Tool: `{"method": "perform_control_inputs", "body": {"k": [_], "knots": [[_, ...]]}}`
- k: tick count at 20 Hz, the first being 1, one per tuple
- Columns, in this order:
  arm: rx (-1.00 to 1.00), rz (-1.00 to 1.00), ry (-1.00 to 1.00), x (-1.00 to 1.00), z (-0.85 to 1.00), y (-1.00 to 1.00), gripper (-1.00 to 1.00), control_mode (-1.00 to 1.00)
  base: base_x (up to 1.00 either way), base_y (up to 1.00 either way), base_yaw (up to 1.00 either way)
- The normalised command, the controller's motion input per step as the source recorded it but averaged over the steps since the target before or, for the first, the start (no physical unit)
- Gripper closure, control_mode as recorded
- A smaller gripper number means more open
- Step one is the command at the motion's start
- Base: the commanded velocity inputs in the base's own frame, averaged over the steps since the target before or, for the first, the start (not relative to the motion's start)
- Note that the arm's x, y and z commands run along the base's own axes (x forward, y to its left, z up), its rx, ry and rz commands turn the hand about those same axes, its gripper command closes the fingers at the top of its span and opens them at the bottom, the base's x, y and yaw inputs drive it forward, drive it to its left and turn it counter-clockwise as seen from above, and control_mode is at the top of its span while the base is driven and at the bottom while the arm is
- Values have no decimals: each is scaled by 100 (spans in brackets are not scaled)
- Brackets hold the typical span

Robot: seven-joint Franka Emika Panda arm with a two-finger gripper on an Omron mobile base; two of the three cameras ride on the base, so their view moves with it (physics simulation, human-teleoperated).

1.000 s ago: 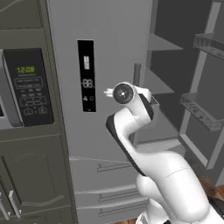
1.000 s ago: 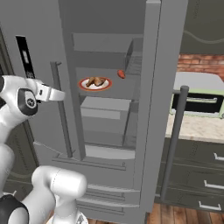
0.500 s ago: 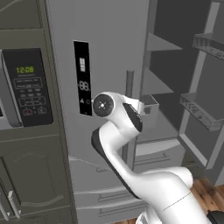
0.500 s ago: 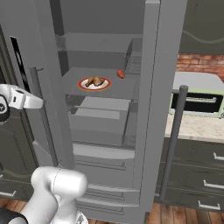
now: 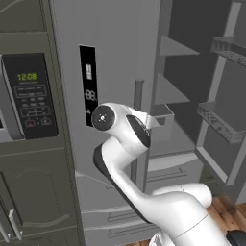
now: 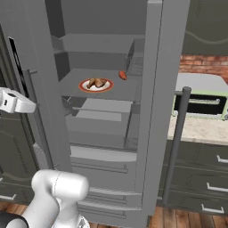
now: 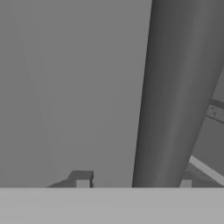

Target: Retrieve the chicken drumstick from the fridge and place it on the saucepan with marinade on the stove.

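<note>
A simulated kitchen of grey cabinets and a brick backsplash, with the fridge (image 6: 107, 111) standing open on its right side. Inside, level with the fridge's middle shelf, I see the drumstick (image 6: 96, 83) lying on a red-rimmed plate (image 6: 83, 86), with a small red-orange item (image 6: 122, 75) just beside it toward the open door (image 6: 153, 107). It sits there because nothing has yet reached for it; I judge the retrieval has barely begun.

My gripper (image 7: 133, 184) is at the left door's bar handle (image 7: 173, 96), the handle running up between the two fingertips (image 7: 82, 180). The jaws straddle the bar with a visible gap on the left side, so I read them as released, not clenched; they carry nothing. I judge the arm is still swinging the left door further open by its handle, well apart from the drumstick.

Left of the fridge, the microwave shows a green clock reading 12:08. The fridge's black display strip (image 5: 89, 86) carries pale symbols, including what looks like "88", too small to be sure.
</note>
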Motion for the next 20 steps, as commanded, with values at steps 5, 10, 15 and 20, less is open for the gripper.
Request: {"method": "perform_control_inputs", "body": {"k": [5,10,15,20], "knots": [[0,0,0,0,0,13,-100,-100,0,0,0],[0,-6,1,0,0,16,-100,-100,0,0,0],[0,-10,2,0,0,57,-100,-100,0,0,0],[-3,-12,0,-10,0,100,-100,-100,0,0,0]]}}
